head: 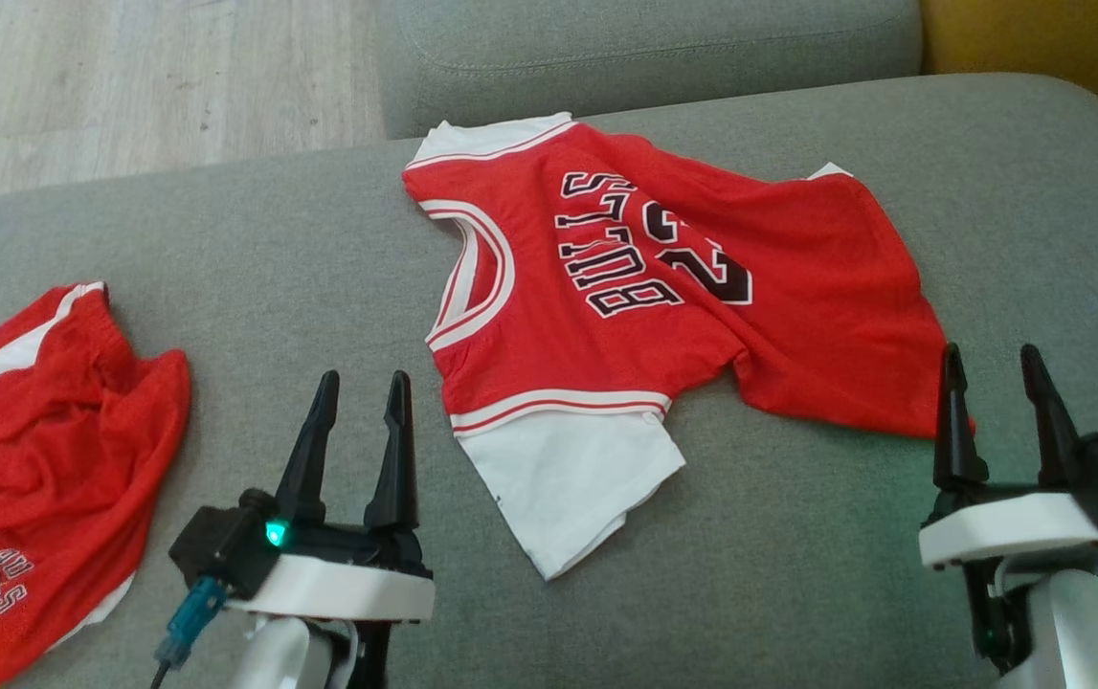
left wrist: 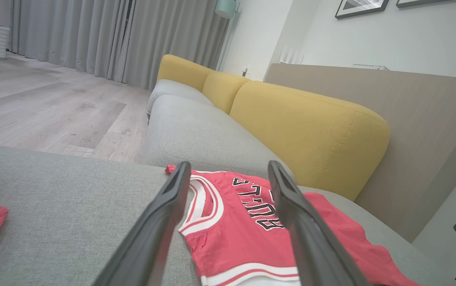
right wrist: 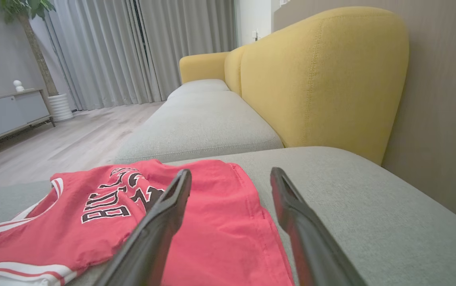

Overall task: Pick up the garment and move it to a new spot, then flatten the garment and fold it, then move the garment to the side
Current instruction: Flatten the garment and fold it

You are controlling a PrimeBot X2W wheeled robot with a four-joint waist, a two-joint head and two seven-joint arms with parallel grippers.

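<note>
While the left end effector [head: 364, 378] and right end effector [head: 990, 352] gape empty, the red jersey [head: 797, 287] lies rumpled.

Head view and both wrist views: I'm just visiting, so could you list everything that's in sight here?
Bulls jersey: one, red with white sleeves, spread on the near seat cushion.
shorts: one, red with a white stripe, crumpled at the cushion's left edge.
seat cushions: three, grey, end to end.
backrest cushions: three, yellow, along the sofa's back.
floor: one, pale wood, beside the sofa.
curtains: grey, far end of the room.
framed pictures: two, dark frames, on the white wall.
potted plant: one, white pot, beside the curtains.
left claw: one, dark, open and empty, left of the jersey.
right claw: one, dark, open and empty, at the jersey's right end.
</note>
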